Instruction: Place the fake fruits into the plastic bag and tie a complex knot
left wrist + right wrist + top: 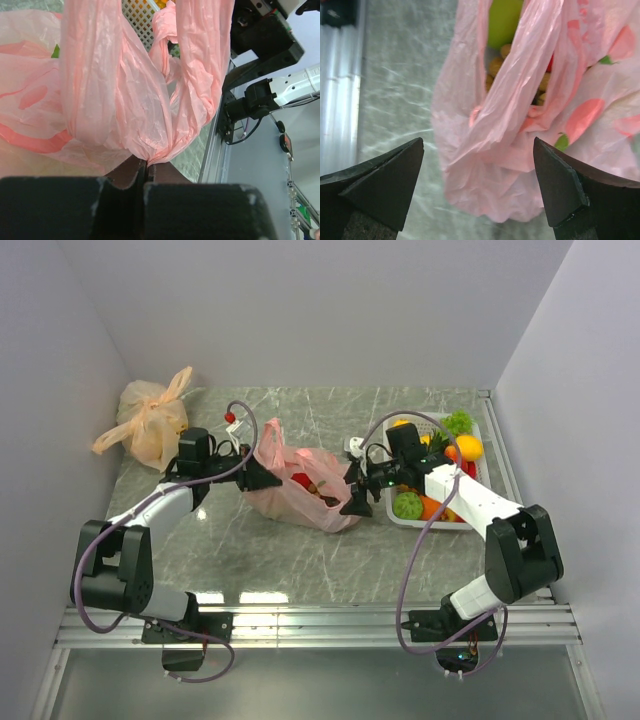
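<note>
Pink bag left of basket, some fruits inside — filling step. Left gripper pinches handle; right gripper wide, empty — next fruit from basket.

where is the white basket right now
Top view: the white basket sits on the table's right side, just right of the pink bag, under the right arm.

Surface: grey marble-patterned table | centre of frame: pink plastic bag resting on it | right of centre: white basket | upper left: pale orange knotted bag
</note>
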Controlling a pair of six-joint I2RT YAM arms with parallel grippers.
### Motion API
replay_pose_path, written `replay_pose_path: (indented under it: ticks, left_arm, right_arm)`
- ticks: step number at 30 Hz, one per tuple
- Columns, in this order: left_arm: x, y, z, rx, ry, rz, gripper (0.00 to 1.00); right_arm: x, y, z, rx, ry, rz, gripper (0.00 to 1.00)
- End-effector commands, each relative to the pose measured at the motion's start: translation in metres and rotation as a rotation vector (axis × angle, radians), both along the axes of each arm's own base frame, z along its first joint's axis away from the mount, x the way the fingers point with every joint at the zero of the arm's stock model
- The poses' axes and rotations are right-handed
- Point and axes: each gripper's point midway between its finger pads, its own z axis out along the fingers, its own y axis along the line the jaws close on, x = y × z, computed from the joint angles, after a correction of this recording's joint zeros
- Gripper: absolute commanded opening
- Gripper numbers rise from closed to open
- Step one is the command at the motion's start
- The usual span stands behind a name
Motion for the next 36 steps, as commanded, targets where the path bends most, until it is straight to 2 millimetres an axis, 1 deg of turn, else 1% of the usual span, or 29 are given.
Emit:
replay_pose_path:
  ticks: [1, 3, 5, 6, 7, 8, 9, 11, 12, 14, 15, 17, 18, 19, 20, 21, 22, 23, 25, 26, 27, 28, 29, 31, 32, 33, 34, 35, 36]
  left_arm:
    - [0.002, -0.002, 0.017, -0.026, -0.037, -0.040, 0.01]
    - [0.003, -0.002, 0.016, -0.028, -0.034, -0.041, 0.01]
    - [0.003, -0.003, 0.017, -0.038, -0.026, -0.046, 0.01]
    - [0.002, -0.004, 0.017, -0.045, -0.021, -0.054, 0.01]
    - [0.002, -0.004, 0.018, -0.051, -0.011, -0.059, 0.01]
    - [0.000, -0.005, 0.015, -0.056, 0.007, -0.071, 0.01]
    - [-0.003, -0.004, 0.015, -0.065, 0.021, -0.090, 0.01]
    - [-0.006, -0.005, 0.013, -0.070, 0.031, -0.108, 0.01]
    - [-0.008, -0.004, 0.012, -0.067, 0.037, -0.113, 0.01]
    - [-0.015, -0.002, 0.005, -0.037, 0.043, -0.138, 0.01]
    - [-0.019, -0.001, 0.001, -0.018, 0.046, -0.154, 0.01]
    - [-0.032, 0.006, -0.008, 0.056, -0.003, -0.217, 0.00]
    - [-0.035, 0.008, -0.013, 0.083, -0.024, -0.244, 0.01]
    - [-0.031, 0.011, -0.011, 0.125, -0.166, -0.295, 0.01]
    - [-0.045, 0.016, -0.018, 0.161, -0.104, -0.320, 0.01]
    - [-0.047, 0.018, -0.026, 0.178, -0.092, -0.345, 0.01]
    - [-0.041, 0.020, -0.025, 0.201, -0.166, -0.374, 0.00]
    - [-0.047, 0.022, -0.035, 0.211, -0.104, -0.396, 0.01]
    - [-0.041, 0.021, -0.037, 0.223, -0.146, -0.443, 0.00]
    - [-0.050, 0.023, -0.047, 0.220, -0.052, -0.474, 0.01]
    - [-0.042, 0.021, -0.045, 0.222, -0.120, -0.507, 0.01]
    - [-0.041, 0.022, -0.047, 0.222, -0.106, -0.518, 0.01]
    - [-0.040, 0.022, -0.055, 0.220, -0.077, -0.531, 0.01]
    - [-0.039, 0.021, -0.056, 0.224, -0.094, -0.550, 0.01]
    - [-0.039, 0.021, -0.056, 0.229, -0.105, -0.549, 0.01]
    - [-0.040, 0.021, -0.058, 0.235, -0.079, -0.534, 0.01]
    - [-0.031, 0.019, -0.060, 0.244, -0.124, -0.514, 0.01]
    - [-0.028, 0.019, -0.057, 0.252, -0.150, -0.497, 0.01]
    - [-0.030, 0.020, -0.061, 0.262, -0.109, -0.475, 0.00]
  right_arm:
    - [0.021, 0.012, 0.003, 0.010, -0.192, 0.044, 0.95]
    - [0.027, 0.020, 0.000, 0.021, -0.199, 0.045, 0.89]
    - [0.029, 0.027, 0.002, 0.037, -0.165, 0.026, 0.62]
    - [0.037, 0.032, 0.004, 0.050, -0.168, 0.003, 0.45]
    - [0.043, 0.035, 0.010, 0.061, -0.101, -0.059, 0.11]
    - [0.044, 0.036, 0.011, 0.052, -0.057, -0.083, 0.00]
    - [0.046, 0.038, 0.012, 0.053, 0.000, -0.106, 0.00]
    - [0.043, 0.040, 0.032, 0.103, 0.172, -0.173, 0.00]
    - [0.045, 0.035, 0.054, 0.159, 0.179, -0.206, 0.00]
    - [0.030, 0.032, 0.076, 0.230, 0.343, -0.271, 0.00]
    - [0.024, 0.030, 0.101, 0.275, 0.328, -0.288, 0.00]
    - [0.011, 0.027, 0.118, 0.319, 0.465, -0.353, 0.00]
    - [0.011, 0.026, 0.136, 0.369, 0.453, -0.382, 0.00]
    - [0.008, 0.026, 0.139, 0.392, 0.542, -0.425, 0.00]
    - [0.010, 0.026, 0.140, 0.406, 0.572, -0.453, 0.00]
    - [0.014, 0.028, 0.138, 0.415, 0.603, -0.478, 0.00]
    - [0.016, 0.031, 0.133, 0.423, 0.674, -0.506, 0.00]
    - [0.025, 0.036, 0.122, 0.415, 0.712, -0.530, 0.00]
    - [0.041, 0.042, 0.112, 0.426, 0.783, -0.593, 0.00]
    - [0.054, 0.046, 0.097, 0.413, 0.819, -0.633, 0.00]
    - [0.062, 0.047, 0.090, 0.408, 0.836, -0.663, 0.00]
    - [0.070, 0.052, 0.091, 0.406, 0.822, -0.666, 0.00]
    - [0.083, 0.052, 0.068, 0.361, 0.841, -0.731, 0.00]
    - [0.097, 0.056, 0.057, 0.328, 0.792, -0.751, 0.00]
    - [0.102, 0.057, 0.032, 0.271, 0.815, -0.793, 0.00]
    - [0.104, 0.059, 0.023, 0.246, 0.805, -0.788, 0.00]
    - [0.108, 0.061, 0.019, 0.226, 0.797, -0.797, 0.00]
    - [0.109, 0.062, 0.004, 0.193, 0.807, -0.808, 0.00]
    - [0.107, 0.066, -0.003, 0.169, 0.785, -0.801, 0.00]
